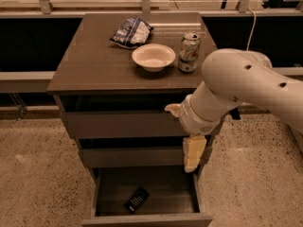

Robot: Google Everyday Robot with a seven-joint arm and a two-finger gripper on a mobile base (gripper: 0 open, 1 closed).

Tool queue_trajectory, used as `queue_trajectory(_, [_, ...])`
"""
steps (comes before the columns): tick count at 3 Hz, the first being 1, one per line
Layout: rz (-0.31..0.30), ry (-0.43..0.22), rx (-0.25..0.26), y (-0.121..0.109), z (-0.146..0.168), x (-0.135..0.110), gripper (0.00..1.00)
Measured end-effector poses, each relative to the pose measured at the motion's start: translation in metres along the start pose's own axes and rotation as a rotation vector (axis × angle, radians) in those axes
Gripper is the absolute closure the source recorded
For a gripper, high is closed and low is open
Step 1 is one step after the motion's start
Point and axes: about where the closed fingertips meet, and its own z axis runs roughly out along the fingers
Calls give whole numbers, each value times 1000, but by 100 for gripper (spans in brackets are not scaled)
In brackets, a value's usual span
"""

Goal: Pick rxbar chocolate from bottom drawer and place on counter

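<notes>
The rxbar chocolate (137, 200) is a small flat black wrapper lying on the floor of the open bottom drawer (147, 220), near its front middle. The counter (94, 60) is the cabinet's grey-brown top. My gripper (191, 167) points down in front of the cabinet's right side, level with the middle drawer front. It hangs above the open drawer's back right corner, up and to the right of the bar, and is apart from it. The white arm reaches in from the right.
On the counter stand a white bowl (153, 56), a soda can (189, 52) to its right and a blue-and-white chip bag (131, 32) behind. The two upper drawers are slightly ajar. Speckled floor lies on both sides of the cabinet.
</notes>
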Motion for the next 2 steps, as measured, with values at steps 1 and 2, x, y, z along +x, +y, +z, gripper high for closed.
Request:
queue_trajectory(1, [-10, -3, -13, -1, 2, -2, 0])
queue_trajectory(2, [-120, -48, -141, -2, 56, -21, 0])
